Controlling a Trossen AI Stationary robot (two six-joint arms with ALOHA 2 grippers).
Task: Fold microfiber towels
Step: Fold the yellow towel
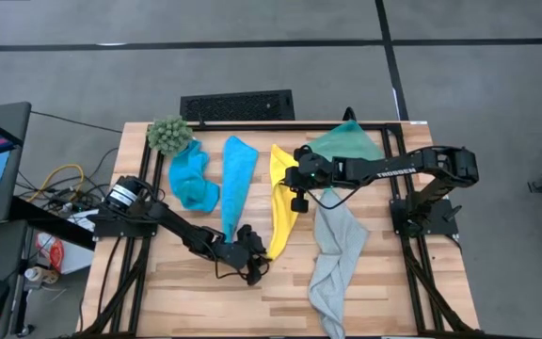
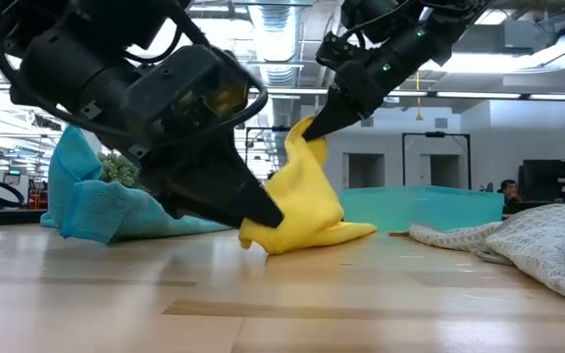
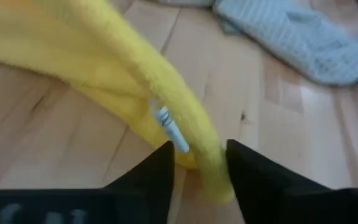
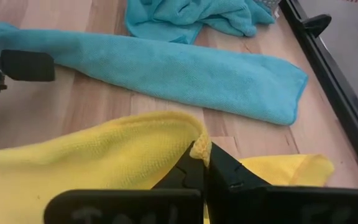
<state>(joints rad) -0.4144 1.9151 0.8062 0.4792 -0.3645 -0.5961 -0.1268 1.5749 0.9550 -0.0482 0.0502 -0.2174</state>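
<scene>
The yellow towel (image 1: 281, 209) lay as a long limp strip near the middle of the wooden desk (image 1: 384, 301), running from its far end near the right arm down toward the near end by the left arm. The right gripper (image 4: 199, 163) was clamped shut on the towel's far end, a pinch of yellow cloth bunched between its fingers and lifted off the desk, as the low view showed the fabric drawn up into a peak. The left gripper (image 3: 199, 169) sat at the towel's near end, low on the desk, with the yellow edge and a small white tag lying between its two dark fingers; the fingers stood a little apart around the cloth, and whether they had actually closed on it could not be told. To the left of the yellow towel, one turquoise towel (image 1: 237, 181) lay stretched out as a strip, and beside it another turquoise towel (image 1: 191, 179) sat crumpled just by a fuzzy green plant (image 1: 168, 136) at the far left corner. The pale grey towel (image 1: 335, 259) lay rumpled on the right half of the desk, reaching to its near edge. A translucent green bin (image 1: 347, 143) stood at the far side behind the right arm.
</scene>
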